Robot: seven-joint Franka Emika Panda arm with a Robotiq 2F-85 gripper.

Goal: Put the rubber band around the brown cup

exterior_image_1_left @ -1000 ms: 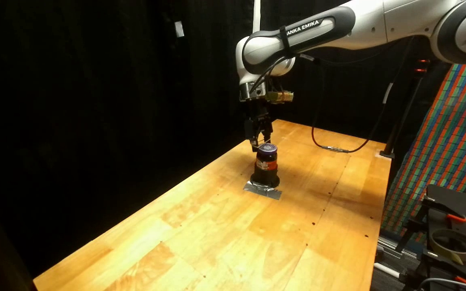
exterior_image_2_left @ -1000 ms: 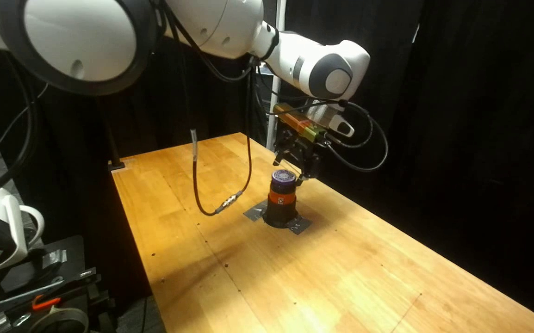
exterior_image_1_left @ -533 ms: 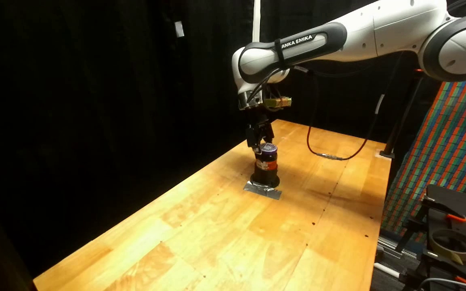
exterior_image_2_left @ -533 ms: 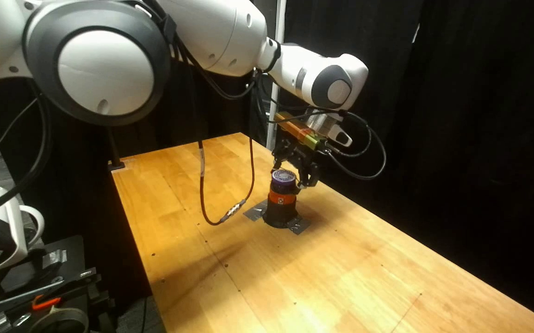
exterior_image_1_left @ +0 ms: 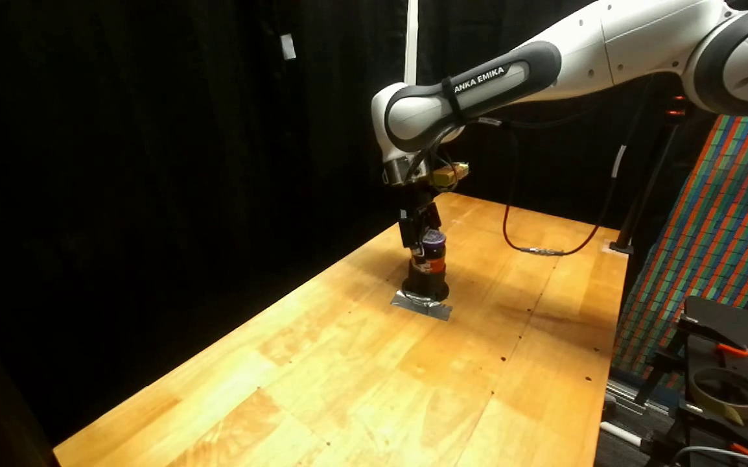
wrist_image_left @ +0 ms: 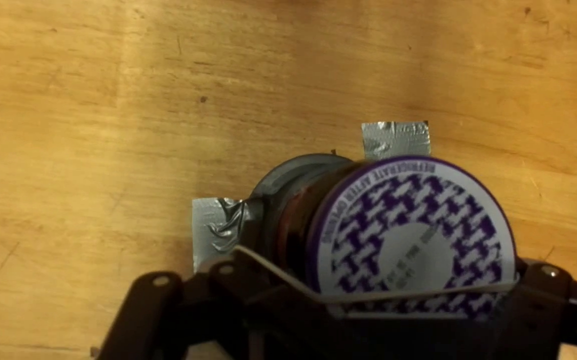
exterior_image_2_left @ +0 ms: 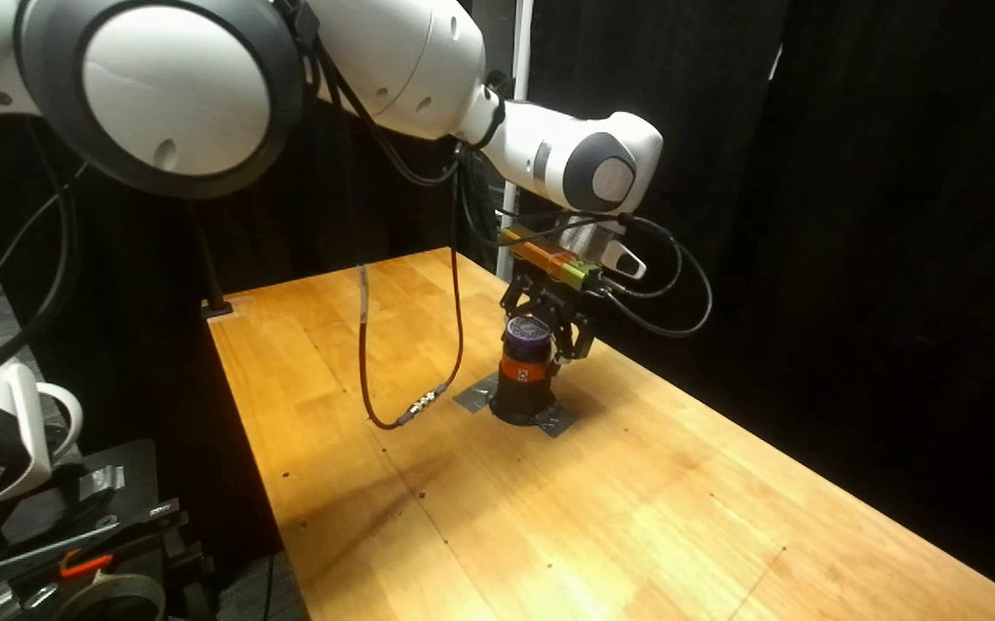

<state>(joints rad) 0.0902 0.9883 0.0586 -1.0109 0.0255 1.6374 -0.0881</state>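
The cup [exterior_image_2_left: 523,371] stands upright on the table [exterior_image_1_left: 361,389], with silver tape [wrist_image_left: 396,139] at its foot. At the cup's top the gripper [exterior_image_2_left: 535,339] points down, its fingers well apart, one to either side of the lid [wrist_image_left: 416,255]. Between them the band [wrist_image_left: 358,298] is stretched, crossing the lid's edge in the wrist view; whether any of it goes around the cup, I can't fairly tell. In both exterior views a cable [exterior_image_2_left: 422,403] hangs well apart from the cup.
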